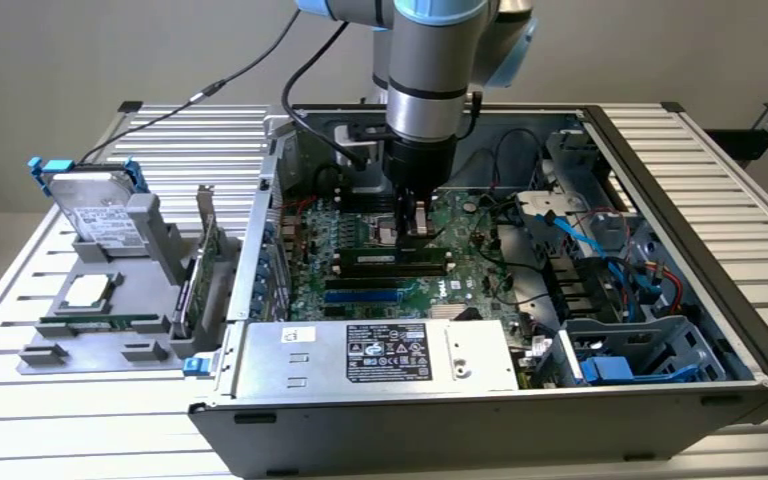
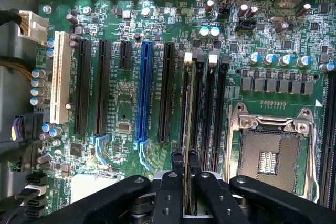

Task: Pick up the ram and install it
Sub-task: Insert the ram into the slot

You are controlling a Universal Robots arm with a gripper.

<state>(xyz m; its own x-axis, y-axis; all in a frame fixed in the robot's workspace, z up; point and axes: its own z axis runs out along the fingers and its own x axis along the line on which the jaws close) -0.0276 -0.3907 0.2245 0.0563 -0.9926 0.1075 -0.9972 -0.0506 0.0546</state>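
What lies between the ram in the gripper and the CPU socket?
In the wrist view, black memory slots run side by side between the ram, held edge-on in the gripper, and the CPU socket.

Exterior view: even, diffuse light from above. The desk (image 1: 64, 420) slats read bright, palest at the far right corner. The case (image 1: 491, 430) interior is dimmer, shaded by its walls and the arm (image 1: 431, 60). Wrist view: the motherboard (image 2: 121, 103) is evenly lit, with mild glare on the socket frame (image 2: 273, 124). The gripper (image 2: 185, 161) is dark, with little surface detail.
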